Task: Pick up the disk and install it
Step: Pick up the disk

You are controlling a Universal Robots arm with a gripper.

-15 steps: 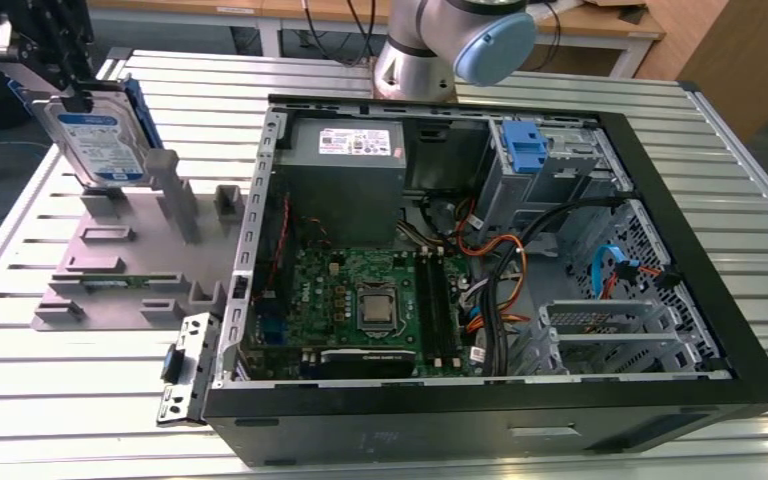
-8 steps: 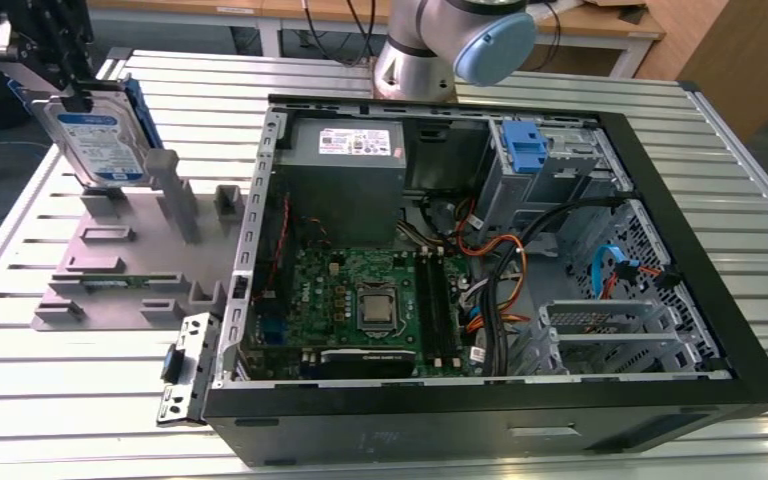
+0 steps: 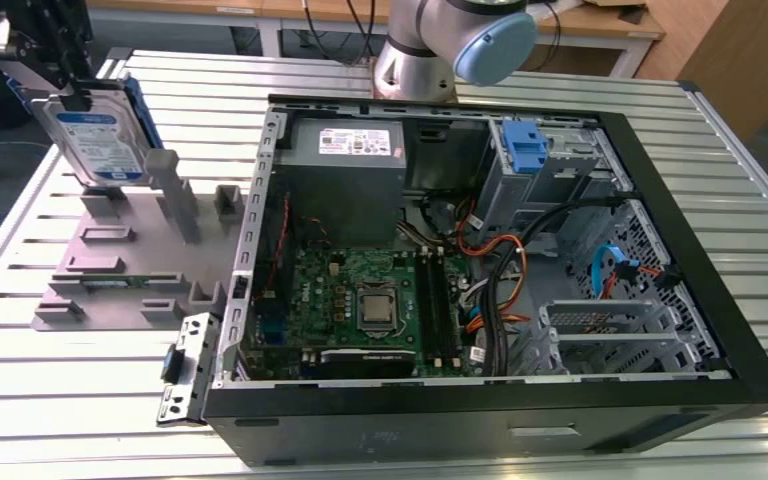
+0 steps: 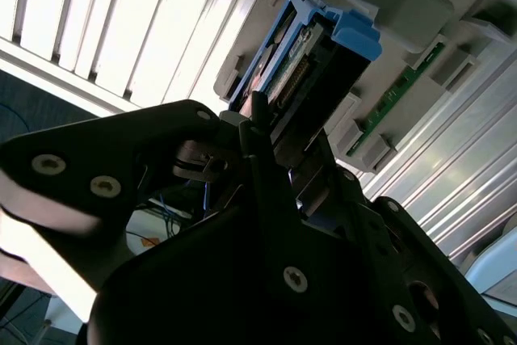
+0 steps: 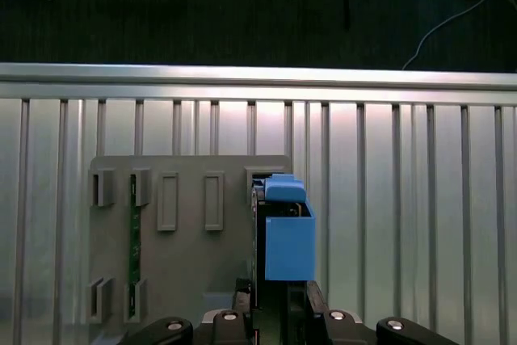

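A: Where is the disk?

B: In the exterior view the disk (image 3: 99,140) stands on edge at that view's far left. Its white-and-blue label faces the camera. It is over the grey holder tray (image 3: 117,272) on the slatted table (image 3: 64,400), well apart from the open computer case (image 3: 747,330).

A: And the gripper?

B: The gripper (image 3: 75,96) is clamped narrow on the disk's upper edge. The second wrist view looks along the black fingers (image 4: 260,123), which meet the disk (image 4: 311,70) at its connector end.

A: What do the wrist cameras add?

B: The blue rail (image 5: 288,236) seen end-on in the first wrist view, just beside the tray's row of slots (image 5: 194,268), and a green strip (image 5: 134,240) lying in the tray. The exterior view gives the label and the case's inside, with the grey power-supply box (image 3: 347,150) against the far wall.

A: What is hard to make out?

B: I cannot tell whether the disk's lower edge sits in a slot or hangs just clear of it. In the first wrist view the gripper (image 5: 271,300) is cut off at the frame's edge. In the second, its dark body hides most of the drive.
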